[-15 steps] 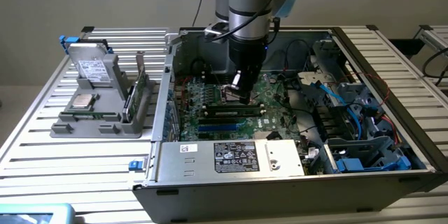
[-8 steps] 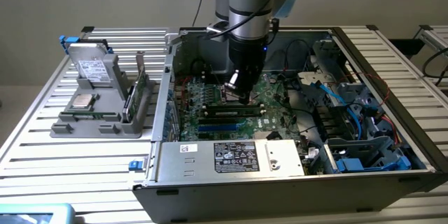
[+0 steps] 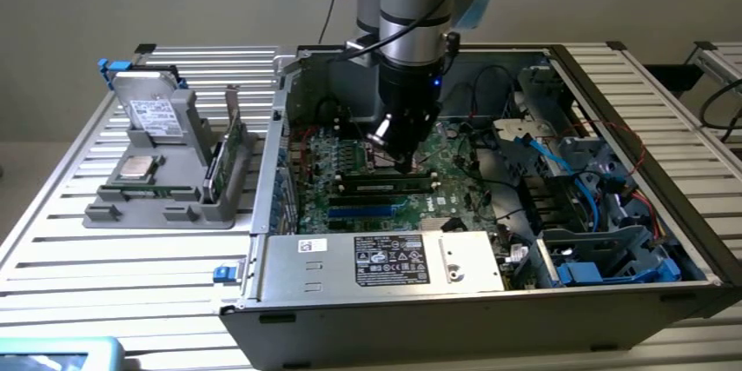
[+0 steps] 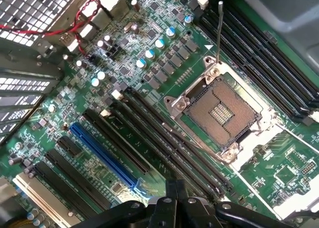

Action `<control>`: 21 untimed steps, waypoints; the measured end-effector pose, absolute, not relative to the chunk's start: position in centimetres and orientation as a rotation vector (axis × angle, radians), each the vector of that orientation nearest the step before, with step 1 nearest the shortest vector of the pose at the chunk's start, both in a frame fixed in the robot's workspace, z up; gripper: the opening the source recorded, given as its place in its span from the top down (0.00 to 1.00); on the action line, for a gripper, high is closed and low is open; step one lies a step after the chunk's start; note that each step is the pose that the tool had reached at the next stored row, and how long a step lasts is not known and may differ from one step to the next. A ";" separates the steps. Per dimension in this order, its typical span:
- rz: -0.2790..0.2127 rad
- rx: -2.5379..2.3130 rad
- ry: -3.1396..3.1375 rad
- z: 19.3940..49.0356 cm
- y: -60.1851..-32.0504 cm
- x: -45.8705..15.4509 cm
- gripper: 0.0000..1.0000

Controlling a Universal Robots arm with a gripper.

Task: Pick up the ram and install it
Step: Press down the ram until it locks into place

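Fingers of my tool (image 3: 402,161) are pressed together, gripping nothing, low over the green motherboard (image 4: 149,63) inside the open grey computer case (image 3: 487,297). I see the long dark-green ram stick (image 3: 387,186) lying seated in a black memory slot just beside the tool's tip. On the slatted metal surface (image 3: 128,258), a grey parts holder (image 3: 162,188) stands toward the exterior view's left.

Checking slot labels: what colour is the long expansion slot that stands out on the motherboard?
Blue expansion slot, clearest in the wrist view.
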State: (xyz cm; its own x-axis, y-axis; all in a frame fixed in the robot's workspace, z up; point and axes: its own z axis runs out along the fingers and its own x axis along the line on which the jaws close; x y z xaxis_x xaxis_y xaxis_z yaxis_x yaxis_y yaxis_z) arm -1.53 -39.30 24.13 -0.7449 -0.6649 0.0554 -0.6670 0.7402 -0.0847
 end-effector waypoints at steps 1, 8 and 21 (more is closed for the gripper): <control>0.154 1.091 -2.918 24.1 -39.3 -1.5 0.89; 0.152 0.935 -2.967 24.1 -39.3 -1.5 0.89; 0.148 0.664 -3.031 24.1 -39.3 -1.5 0.89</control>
State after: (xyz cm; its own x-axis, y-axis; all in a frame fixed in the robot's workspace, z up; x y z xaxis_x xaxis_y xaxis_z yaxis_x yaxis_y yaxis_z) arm -1.52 -39.30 24.13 -0.9080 -0.4153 0.0550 -0.4187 0.9041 -0.0855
